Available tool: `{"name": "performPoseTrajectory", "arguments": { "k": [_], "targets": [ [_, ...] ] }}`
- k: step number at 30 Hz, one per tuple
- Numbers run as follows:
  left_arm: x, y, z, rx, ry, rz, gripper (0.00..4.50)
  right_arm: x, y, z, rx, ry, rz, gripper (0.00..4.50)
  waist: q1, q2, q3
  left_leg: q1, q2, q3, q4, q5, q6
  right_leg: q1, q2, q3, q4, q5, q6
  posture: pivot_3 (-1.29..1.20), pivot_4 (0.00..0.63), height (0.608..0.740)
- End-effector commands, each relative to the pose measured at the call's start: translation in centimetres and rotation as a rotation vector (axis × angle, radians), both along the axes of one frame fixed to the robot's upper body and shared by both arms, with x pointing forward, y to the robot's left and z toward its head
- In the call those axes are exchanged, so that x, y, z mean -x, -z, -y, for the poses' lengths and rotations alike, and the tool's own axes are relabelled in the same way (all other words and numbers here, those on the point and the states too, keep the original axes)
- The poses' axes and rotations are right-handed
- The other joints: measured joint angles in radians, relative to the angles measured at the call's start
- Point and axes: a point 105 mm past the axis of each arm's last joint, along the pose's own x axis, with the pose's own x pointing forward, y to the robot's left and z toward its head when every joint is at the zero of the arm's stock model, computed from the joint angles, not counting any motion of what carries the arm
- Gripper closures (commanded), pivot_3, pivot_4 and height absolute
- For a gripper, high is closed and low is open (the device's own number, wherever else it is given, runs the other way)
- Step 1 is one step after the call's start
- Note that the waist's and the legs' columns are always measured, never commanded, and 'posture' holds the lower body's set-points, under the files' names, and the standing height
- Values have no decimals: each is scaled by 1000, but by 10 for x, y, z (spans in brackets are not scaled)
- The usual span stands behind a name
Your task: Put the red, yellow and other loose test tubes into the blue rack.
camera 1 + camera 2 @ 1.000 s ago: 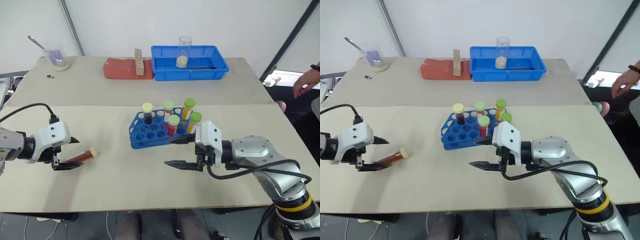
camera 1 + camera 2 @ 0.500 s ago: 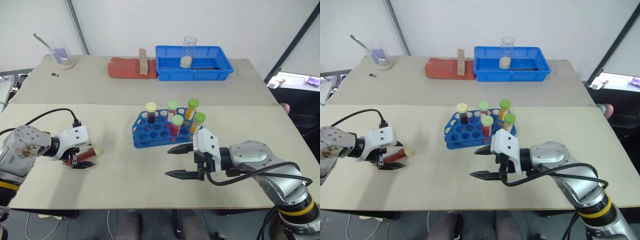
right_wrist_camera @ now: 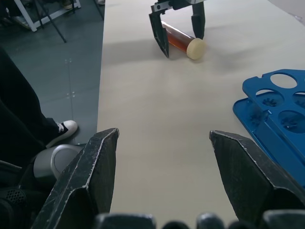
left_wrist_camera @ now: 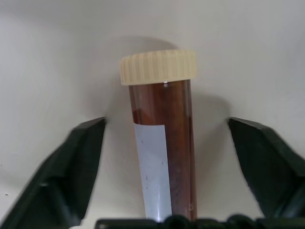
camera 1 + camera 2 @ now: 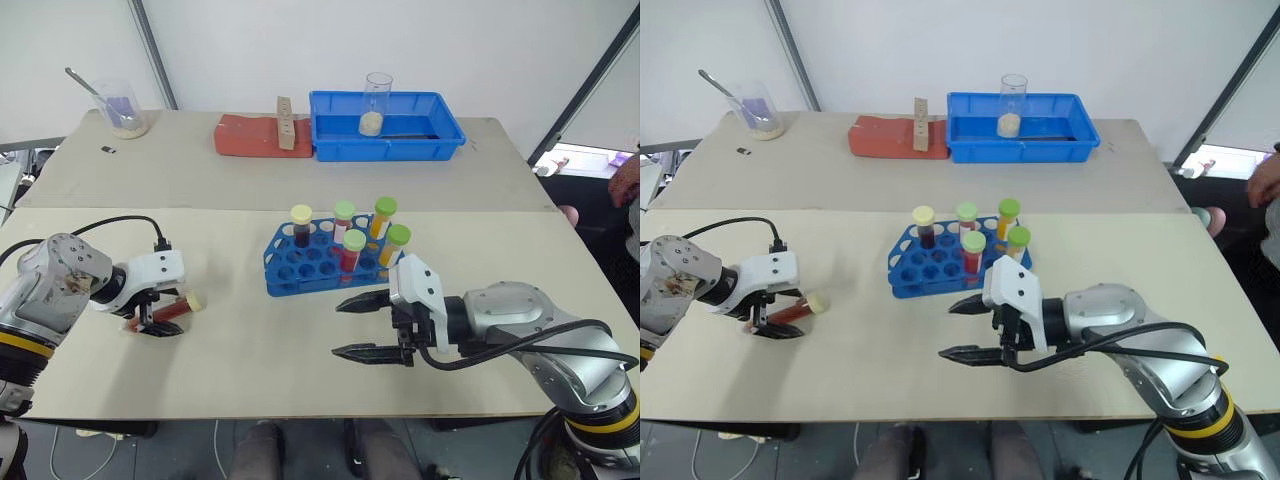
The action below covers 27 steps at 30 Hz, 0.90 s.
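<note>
Tube of dark red liquid [image 4: 162, 148], pale yellow cap, lies flat on the table [image 5: 250, 350] between the fingers of the left tool [image 5: 160, 312], which straddle it open without touching. Right tool [image 5: 358, 326] hangs open and empty just before the blue rack [image 5: 300, 268].

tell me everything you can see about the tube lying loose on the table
The loose tube is clear plastic filled with dark red-brown liquid, with a ribbed pale yellow cap and a white label strip along its side. It lies flat on the beige table, left of the blue rack. The left gripper straddles it, fingers either side, not touching it.
</note>
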Motion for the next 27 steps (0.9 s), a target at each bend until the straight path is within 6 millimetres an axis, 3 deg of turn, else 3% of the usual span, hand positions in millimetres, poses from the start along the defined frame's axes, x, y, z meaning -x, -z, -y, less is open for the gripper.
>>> {"name": "performPoseTrajectory", "arguments": {
  "k": [1, 4, 5, 6, 9, 14, 18, 23, 27],
  "targets": [
    [-2, -7, -4, -28, 1, 19, 2156, 3, -12, 0, -4, -11, 53, 1071, 0, 0, 0, 0, 0, 0, 0, 0, 0, 0, 0, 0, 0, 0, 0, 0, 150, 740],
    [-3, -7, -7, -45, 8, 26, 3514, 2, -12, 1, 4, -10, 54, 1071, 2, 0, 0, 0, 0, 0, 1, 0, 0, 0, 0, 0, 0, 0, 0, 0, 150, 740],
    [-3, -7, -8, -46, 12, 31, 3619, 2, -12, 1, 6, -10, 54, 1071, 1, 0, 0, 0, 0, 0, 1, 0, 0, 1, 0, 0, 0, 0, 0, 0, 150, 740],
    [-4, -10, -7, -39, 21, 40, 3619, 2, -12, 2, 8, -10, 55, 1071, 1, 0, 0, 0, 0, 0, 1, 0, 0, 1, 0, 0, 0, 0, 0, 0, 150, 740],
    [-10, -30, 23, 122, 143, 118, 3619, 2, -14, 6, 16, 0, 71, 1071, 3, 0, 0, 0, 0, 0, 1, 0, 0, 1, 0, 0, 0, 0, 0, 0, 150, 740],
    [-15, -74, 81, 527, 241, 245, 3619, -1, -21, 17, -7, 50, 187, 1071, 11, 0, 0, -5, 0, -3, 8, 0, 0, 1, 0, -1, -1, 2, 4, 0, 150, 740],
    [-19, -115, 128, 869, 270, 381, 3619, -2, -17, 33, 4, 130, 173, 1071, 15, 0, 0, -9, -2, -4, 12, 0, 0, 2, -1, 0, -3, 9, 15, 0, 150, 740],
    [-26, -121, 155, 1025, 227, 485, 3619, 1, -21, 44, -2, 157, 149, 1071, 2, 0, 0, -6, -2, -3, 13, 0, 0, 4, -1, 2, -2, 10, 16, 0, 150, 740],
    [-32, -101, 172, 1086, 191, 506, 3619, 2, -21, 50, 6, 204, 126, 1071, 0, 0, 0, -4, -2, -4, 11, 0, 0, 4, 1, 2, -1, 10, 14, 0, 150, 740]
  ]
}}
